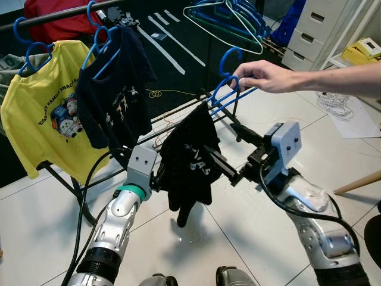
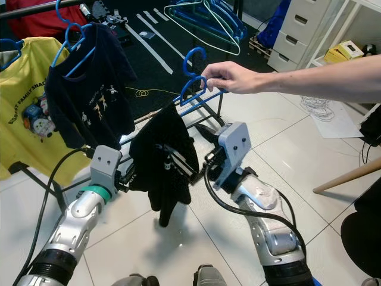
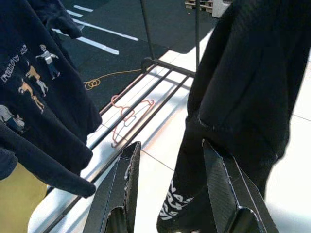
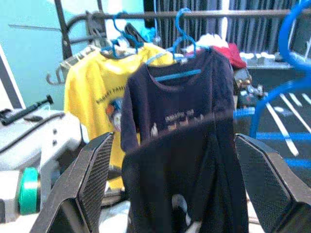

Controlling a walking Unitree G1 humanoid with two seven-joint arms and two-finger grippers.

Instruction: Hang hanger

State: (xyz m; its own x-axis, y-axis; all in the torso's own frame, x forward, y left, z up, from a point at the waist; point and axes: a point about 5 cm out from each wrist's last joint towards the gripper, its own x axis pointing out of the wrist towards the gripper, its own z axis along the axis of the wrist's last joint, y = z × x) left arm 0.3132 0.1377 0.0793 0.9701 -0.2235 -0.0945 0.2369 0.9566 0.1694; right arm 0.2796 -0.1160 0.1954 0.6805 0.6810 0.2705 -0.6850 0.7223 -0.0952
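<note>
Hanger: blue, carrying a black shirt; held up in the air by the hook end in a person's hand, in front of the robot and between its two arms, apart from the rail.
Handling: probably light and fairly stiff in the frame, likely smooth and apt to swing; shirt soft and limp, hanging well below, likely to sway and get in the way.
Where to take hold: judged best on the bare blue frame near the neck, just under the hook, not on the cloth, leaving the hook free for the rail.
Left claw: fingers apart, nothing between them, black shirt just beside one finger; low, at the left edge of the hanging shirt.
Right claw: fingers spread wide, gripping nothing, black shirt hanging just ahead of them; reaching toward the shirt from the right, under the person's hand.
Rail: dark bar across the top left, well apart from the held hanger.
Shirts on rail, counted: at least three, a grey one behind a yellow shirt, and a navy shirt, the yellow and navy each on its own blue hanger.
Spare hangers: a bunch of empty ones further back, exact number hard to tell.
Floor: pale tiles, with the rack's base bars beneath the shirt.
Drawers: one white chest at the far right.
Step in hand: seemingly a handover, hanger not yet taken by either claw.
</note>
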